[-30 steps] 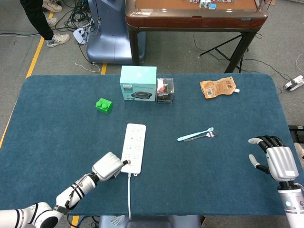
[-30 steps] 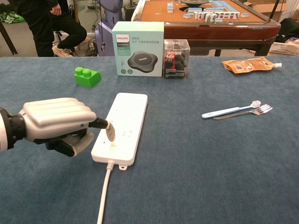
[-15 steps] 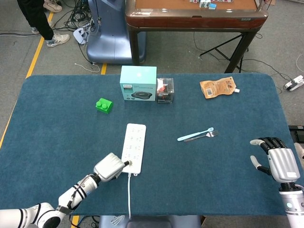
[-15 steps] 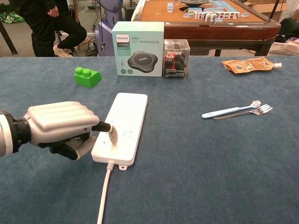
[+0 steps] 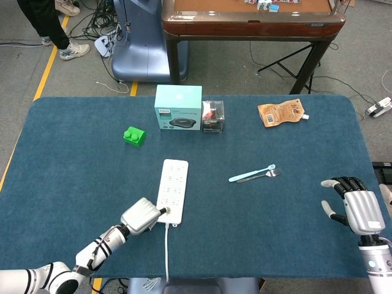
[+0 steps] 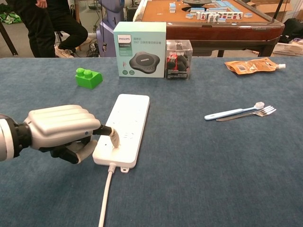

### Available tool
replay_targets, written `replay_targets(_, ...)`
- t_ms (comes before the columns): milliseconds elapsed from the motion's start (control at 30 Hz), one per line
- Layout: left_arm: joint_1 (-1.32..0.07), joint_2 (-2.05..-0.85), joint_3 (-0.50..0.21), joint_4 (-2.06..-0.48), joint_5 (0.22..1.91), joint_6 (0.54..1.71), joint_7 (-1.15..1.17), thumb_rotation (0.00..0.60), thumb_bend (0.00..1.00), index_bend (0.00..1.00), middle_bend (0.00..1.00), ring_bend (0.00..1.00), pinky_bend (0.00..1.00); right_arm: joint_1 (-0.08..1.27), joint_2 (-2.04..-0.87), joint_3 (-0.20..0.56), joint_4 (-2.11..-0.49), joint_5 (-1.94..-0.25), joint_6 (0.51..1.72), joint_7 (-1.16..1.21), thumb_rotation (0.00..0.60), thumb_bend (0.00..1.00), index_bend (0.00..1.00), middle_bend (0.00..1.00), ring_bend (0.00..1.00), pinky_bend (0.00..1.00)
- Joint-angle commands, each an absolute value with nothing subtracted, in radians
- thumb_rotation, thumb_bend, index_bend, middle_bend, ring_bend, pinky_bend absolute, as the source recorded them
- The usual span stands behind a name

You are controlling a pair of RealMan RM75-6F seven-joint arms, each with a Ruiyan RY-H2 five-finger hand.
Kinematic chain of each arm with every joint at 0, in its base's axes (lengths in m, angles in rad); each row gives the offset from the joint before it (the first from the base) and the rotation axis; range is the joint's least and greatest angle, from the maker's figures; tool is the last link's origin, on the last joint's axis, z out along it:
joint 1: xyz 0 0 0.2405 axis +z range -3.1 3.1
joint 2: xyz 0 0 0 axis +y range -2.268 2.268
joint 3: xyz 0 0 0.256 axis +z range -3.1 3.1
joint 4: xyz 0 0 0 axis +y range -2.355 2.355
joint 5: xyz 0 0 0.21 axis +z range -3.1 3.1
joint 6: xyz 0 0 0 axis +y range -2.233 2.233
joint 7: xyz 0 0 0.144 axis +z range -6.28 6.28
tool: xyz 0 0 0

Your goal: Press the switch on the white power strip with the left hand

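The white power strip (image 5: 173, 188) (image 6: 125, 126) lies lengthwise in the middle of the blue table, its cord running off the near end. My left hand (image 5: 140, 215) (image 6: 60, 131) sits just left of the strip's near end with its fingers curled in. One fingertip (image 6: 113, 136) sticks out and presses down on the near part of the strip, where the switch lies. My right hand (image 5: 355, 208) hovers over the table's right edge, fingers spread, holding nothing.
A green brick (image 5: 134, 135) lies left of the strip. A teal Philips box (image 5: 178, 107) and a clear box (image 5: 213, 116) stand behind it. A blue spoon and fork (image 5: 254, 174) lie to the right, a brown pouch (image 5: 281, 113) farther back.
My left hand has dropped slightly and its fingertip has pushed a little further onto the strip's near end. The right hand has barely shifted.
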State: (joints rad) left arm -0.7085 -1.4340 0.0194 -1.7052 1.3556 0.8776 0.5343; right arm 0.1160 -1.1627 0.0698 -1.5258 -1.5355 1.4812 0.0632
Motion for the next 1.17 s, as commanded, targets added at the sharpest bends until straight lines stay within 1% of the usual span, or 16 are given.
replay_targets(33,-0.698,-1.414,0.005,-1.739,1.379,0.923,0.509,0.600,0.78,0.34,1.00,1.00,1.00,0.116,-1.161,0.071,-1.528,-1.536,1.483,0.064,0.600,0.29,0.36,0.36,0.27,0.24)
replay_targets(300,-0.633,-1.308,-0.013,-1.819,1.390,1.055,0.464,0.600,0.77,0.34,1.00,1.00,1.00,0.121,-1.155,0.072,-1.538,-1.542,1.481,0.061,0.600,0.29,0.36,0.36,0.27,0.24)
replay_targets(400,-0.594,-1.272,-0.009,-1.831,1.393,1.110,0.439,0.600,0.74,0.32,1.00,1.00,1.00,0.125,-1.153,0.072,-1.542,-1.547,1.479,0.059,0.600,0.29,0.36,0.36,0.27,0.24)
replay_targets(567,-0.517,-1.214,0.004,-1.844,1.380,1.204,0.399,0.600,0.73,0.30,0.99,0.94,1.00,0.134,-1.148,0.074,-1.556,-1.555,1.475,0.049,0.600,0.29,0.36,0.36,0.27,0.24)
replay_targets(633,-0.485,-1.196,0.011,-1.839,1.385,1.246,0.399,0.600,0.72,0.29,0.94,0.88,1.00,0.137,-1.145,0.075,-1.565,-1.557,1.473,0.044,0.600,0.29,0.36,0.36,0.27,0.24)
replay_targets(733,-0.436,-1.175,0.018,-1.832,1.381,1.310,0.410,0.600,0.71,0.28,0.82,0.78,0.99,0.139,-1.140,0.076,-1.577,-1.560,1.474,0.037,0.600,0.29,0.36,0.36,0.27,0.24)
replay_targets(800,-0.407,-1.164,0.020,-1.829,1.374,1.346,0.409,0.600,0.70,0.28,0.74,0.72,0.96,0.139,-1.137,0.077,-1.582,-1.559,1.475,0.034,0.600,0.29,0.36,0.36,0.27,0.24)
replay_targets(833,-0.389,-1.155,0.022,-1.829,1.366,1.364,0.407,0.600,0.71,0.28,0.71,0.70,0.95,0.139,-1.135,0.077,-1.585,-1.557,1.475,0.032,0.600,0.29,0.36,0.36,0.27,0.24)
replay_targets(900,-0.363,-1.141,0.026,-1.826,1.357,1.389,0.408,0.600,0.71,0.28,0.66,0.64,0.89,0.138,-1.134,0.076,-1.588,-1.555,1.475,0.030,0.600,0.29,0.36,0.36,0.27,0.24)
replay_targets(967,-0.332,-1.129,0.029,-1.820,1.347,1.421,0.416,0.600,0.70,0.28,0.61,0.59,0.83,0.136,-1.133,0.075,-1.592,-1.554,1.477,0.027,0.600,0.29,0.36,0.36,0.27,0.24)
replay_targets(1033,-0.299,-1.120,0.033,-1.816,1.340,1.455,0.414,0.600,0.71,0.30,0.59,0.56,0.78,0.132,-1.133,0.073,-1.596,-1.554,1.481,0.024,0.600,0.29,0.36,0.36,0.27,0.24)
replay_targets(1167,-0.241,-1.102,0.042,-1.798,1.331,1.508,0.397,0.600,0.70,0.32,0.58,0.55,0.76,0.125,-1.131,0.070,-1.600,-1.553,1.489,0.020,0.600,0.29,0.36,0.36,0.27,0.24)
